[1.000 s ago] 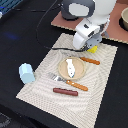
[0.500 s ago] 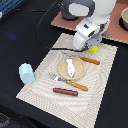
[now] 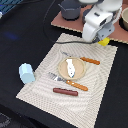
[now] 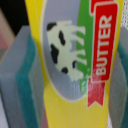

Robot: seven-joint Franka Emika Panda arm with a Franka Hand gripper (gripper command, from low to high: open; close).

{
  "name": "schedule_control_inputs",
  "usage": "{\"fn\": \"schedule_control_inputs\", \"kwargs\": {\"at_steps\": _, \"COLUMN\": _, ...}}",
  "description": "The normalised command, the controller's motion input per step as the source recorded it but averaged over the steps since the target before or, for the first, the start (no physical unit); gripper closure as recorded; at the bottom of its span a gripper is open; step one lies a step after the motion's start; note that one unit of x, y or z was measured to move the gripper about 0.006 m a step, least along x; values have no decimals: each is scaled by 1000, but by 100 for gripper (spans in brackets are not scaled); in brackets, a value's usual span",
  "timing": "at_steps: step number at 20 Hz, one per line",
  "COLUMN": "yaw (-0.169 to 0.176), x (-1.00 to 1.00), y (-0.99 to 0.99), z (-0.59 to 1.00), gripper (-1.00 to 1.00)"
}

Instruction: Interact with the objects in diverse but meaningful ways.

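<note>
Dark tabletop [image 3: 20, 35] all around, and on it a pale woven placemat [image 3: 102, 82]; nearest the front edge of that mat lies the dark red-brown sausage [image 3: 65, 92], flat and on its own; just behind it a fork [image 3: 67, 82] with an orange handle, tines pointing toward the mat's left edge in the exterior view; off that left edge, on the bare table, sits the pale blue cup [image 3: 26, 73], tipped on its side; middle of the mat now, a round tan plate [image 3: 80, 73] with the small white oblong piece [image 3: 70, 67] resting on it; beyond the plate a knife [image 3: 84, 59] with an orange handle, lying flat; further back, at the mat's far edge, the gripper [image 3: 104, 41] hangs under the white arm [image 3: 101, 19], and it's clamped on the yellow butter packet [image 4: 75, 65]; the wrist view shows it plainly, grey-and-teal fingers [image 4: 22, 80] pressed against both sides of the packet, cow picture and red BUTTER mark facing the camera; at the very back, a brown board [image 3: 67, 22] carries a grey pot [image 3: 69, 8].
</note>
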Motion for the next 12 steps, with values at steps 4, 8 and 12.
{"fn": "schedule_control_inputs", "kwargs": {"at_steps": 4, "yaw": 52, "x": -284, "y": -121, "z": 441, "gripper": 100}}
{"fn": "schedule_control_inputs", "kwargs": {"at_steps": 8, "yaw": 7, "x": -748, "y": -459, "z": 29, "gripper": 100}}
{"fn": "schedule_control_inputs", "kwargs": {"at_steps": 12, "yaw": 0, "x": -845, "y": -492, "z": -104, "gripper": 100}}
